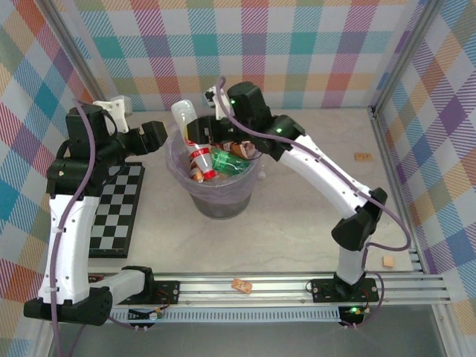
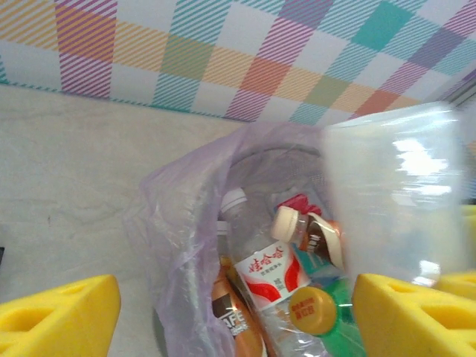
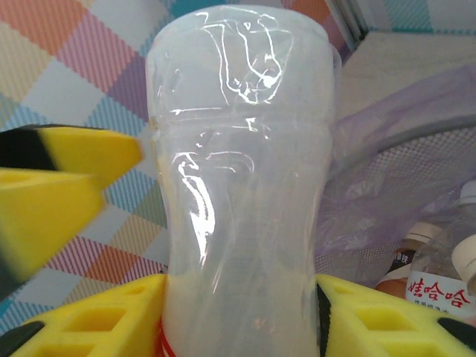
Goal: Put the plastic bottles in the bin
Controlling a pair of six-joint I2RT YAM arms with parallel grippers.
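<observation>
The bin (image 1: pixel 181 177), a round grey basket lined with a pale lilac bag, stands mid-table with several plastic bottles inside. Among them are a green bottle (image 1: pixel 227 162) and one with a red-and-white label (image 1: pixel 202 159). My right gripper (image 1: pixel 202 135) hangs over the bin's far rim, shut on a clear bottle (image 1: pixel 182 115) that tilts up to the left. The yellow fingers clamp both sides of this bottle (image 3: pixel 238 223). My left gripper (image 1: pixel 162 136) hovers at the bin's left rim, open (image 2: pixel 236 312) with nothing between its fingers. Below it lie the labelled bottle (image 2: pixel 271 275), an amber-brown one (image 2: pixel 230 316) and a yellow-capped green one (image 2: pixel 312 309).
A black-and-white checkerboard mat (image 1: pixel 119 208) lies left of the bin under the left arm. Small tan blocks sit at the right (image 1: pixel 363 157), near right (image 1: pixel 387 261) and on the front rail (image 1: pixel 241 285). Plaid walls enclose the table.
</observation>
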